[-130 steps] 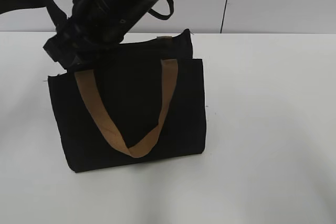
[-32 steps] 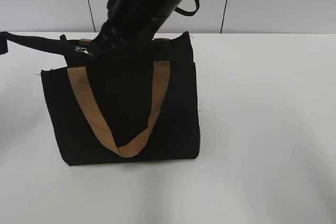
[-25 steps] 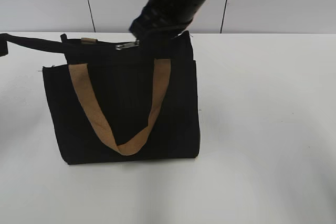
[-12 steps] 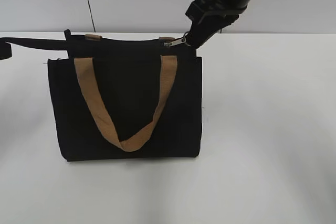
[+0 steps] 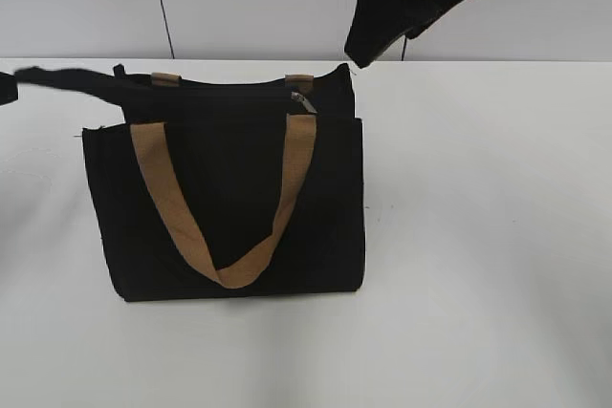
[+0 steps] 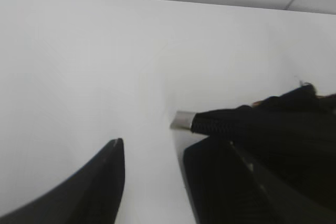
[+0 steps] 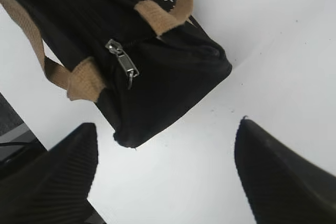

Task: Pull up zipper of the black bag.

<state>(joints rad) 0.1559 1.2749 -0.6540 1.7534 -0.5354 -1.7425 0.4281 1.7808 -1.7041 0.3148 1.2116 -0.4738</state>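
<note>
The black bag stands upright on the white table, with a tan strap handle hanging down its front. The zipper hangs at the right end of the bag's top edge, and it also shows in the right wrist view. My right gripper is open and empty, up in the air just right of the bag's top corner, and the right wrist view shows its jaws spread wide above the bag's end. My left gripper is open, with the tip of a black strap lying just beyond its right finger.
The black strap runs left from the bag's top left corner and looks blurred. The white table spreads all round the bag, with a grey wall behind it.
My right gripper drew the zipper pull from left to right along the bag's top, then let go and lifted up and to the right. The pull now hangs loose. The left strap has gone slack.
</note>
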